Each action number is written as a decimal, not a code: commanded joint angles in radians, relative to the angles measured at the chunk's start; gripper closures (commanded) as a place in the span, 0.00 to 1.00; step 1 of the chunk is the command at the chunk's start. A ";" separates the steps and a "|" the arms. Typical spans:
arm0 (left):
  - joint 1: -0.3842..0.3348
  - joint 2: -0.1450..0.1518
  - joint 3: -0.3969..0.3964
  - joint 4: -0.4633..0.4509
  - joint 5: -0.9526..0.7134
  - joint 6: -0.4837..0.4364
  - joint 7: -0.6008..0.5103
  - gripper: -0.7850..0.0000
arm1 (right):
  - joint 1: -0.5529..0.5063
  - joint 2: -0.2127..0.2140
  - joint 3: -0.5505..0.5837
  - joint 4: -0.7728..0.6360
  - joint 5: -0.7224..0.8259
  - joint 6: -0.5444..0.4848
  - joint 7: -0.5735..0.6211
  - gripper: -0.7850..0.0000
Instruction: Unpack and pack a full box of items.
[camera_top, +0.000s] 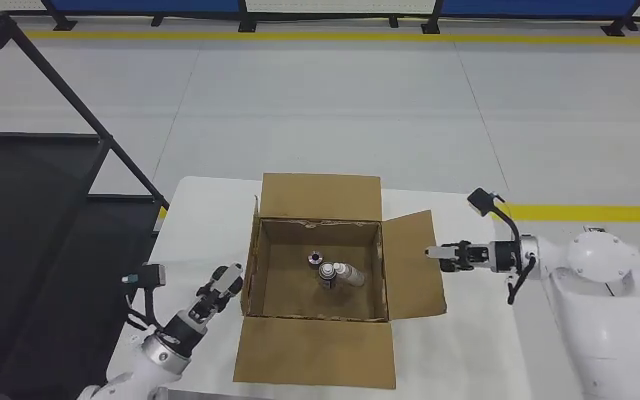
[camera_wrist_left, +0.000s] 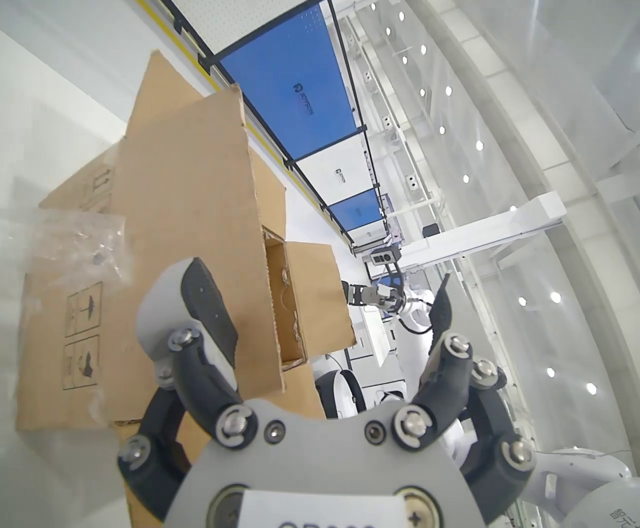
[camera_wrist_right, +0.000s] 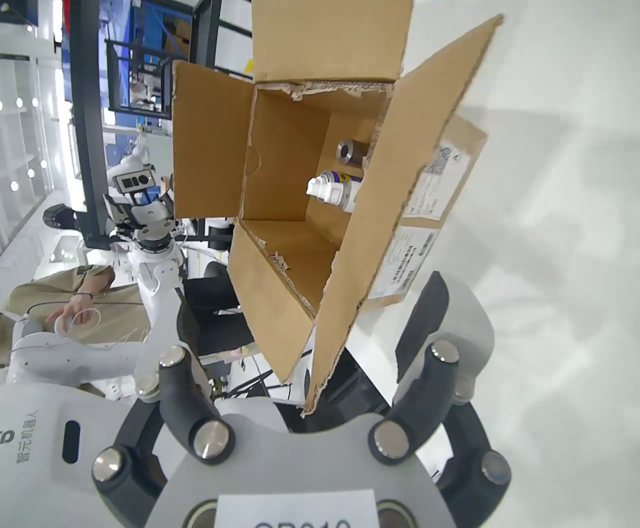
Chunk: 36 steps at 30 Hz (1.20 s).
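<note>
An open cardboard box (camera_top: 315, 345) stands mid-table with three flaps spread and the left one upright. Inside lie a white-capped spray can (camera_top: 340, 273) (camera_wrist_right: 332, 190) and a small metal cylinder (camera_top: 314, 258) (camera_wrist_right: 350, 151). My left gripper (camera_top: 225, 283) (camera_wrist_left: 325, 310) is open and empty, just off the box's left wall (camera_wrist_left: 190, 200). My right gripper (camera_top: 440, 253) (camera_wrist_right: 315, 320) is open at the outer edge of the right flap (camera_top: 415, 265). In the right wrist view that flap's edge (camera_wrist_right: 340, 320) runs in between the two fingers; contact cannot be judged.
A crumpled clear plastic sheet (camera_wrist_left: 75, 245) lies against the box's left side. A black metal frame (camera_top: 60, 230) stands left of the white table (camera_top: 490, 340). Bare tabletop lies right of the box and at the front left corner.
</note>
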 joint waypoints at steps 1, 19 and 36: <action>-0.019 0.000 0.028 0.022 -0.004 0.011 -0.005 0.00 | 0.026 0.002 -0.057 0.043 0.074 -0.025 -0.001 0.00; -0.116 0.005 0.123 0.161 -0.041 0.045 0.009 0.00 | 0.111 0.024 -0.457 0.143 0.435 -0.221 -0.090 0.00; -0.143 0.014 0.162 0.209 -0.006 0.081 0.018 0.00 | 0.119 0.055 -0.664 0.135 0.328 -0.430 -0.299 0.00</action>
